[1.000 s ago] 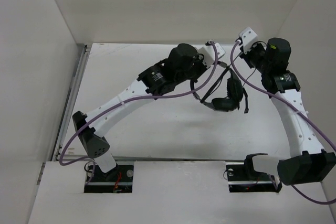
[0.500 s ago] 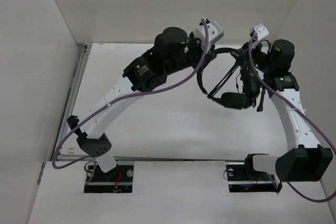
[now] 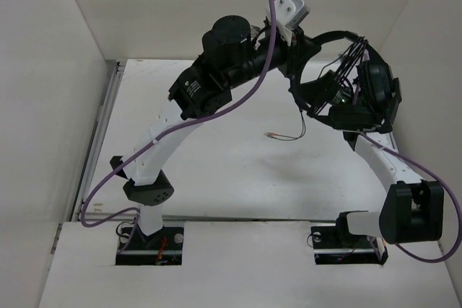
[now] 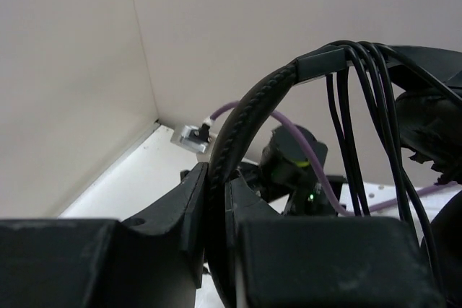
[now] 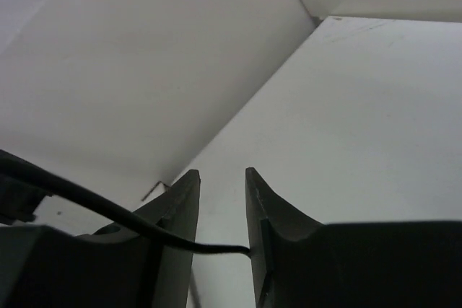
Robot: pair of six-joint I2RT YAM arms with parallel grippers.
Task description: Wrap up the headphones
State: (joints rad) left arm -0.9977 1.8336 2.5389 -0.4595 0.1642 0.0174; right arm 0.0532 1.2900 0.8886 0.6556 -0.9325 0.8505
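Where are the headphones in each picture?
Top view: the headphones are upper right, held up.
Left wrist: the headband fills the middle, pinched in the left claw.
Right wrist: only the thin cord, lower left.
Shared landmark: the white wall.

Left arm (image 3: pixel 166 135): extended from its near-left base, up and across toward the far right, wrist raised well above the counter. Left tool (image 4: pixel 216 185): fingers closed tight on the band of the headphones (image 4: pixel 245 106). Right arm (image 3: pixel 382 164): rising from its near-right base along the right side, wrist lifted close beside the left wrist. Right tool (image 5: pixel 219 174): fingers parted, a clear gap between them, clamping nothing.
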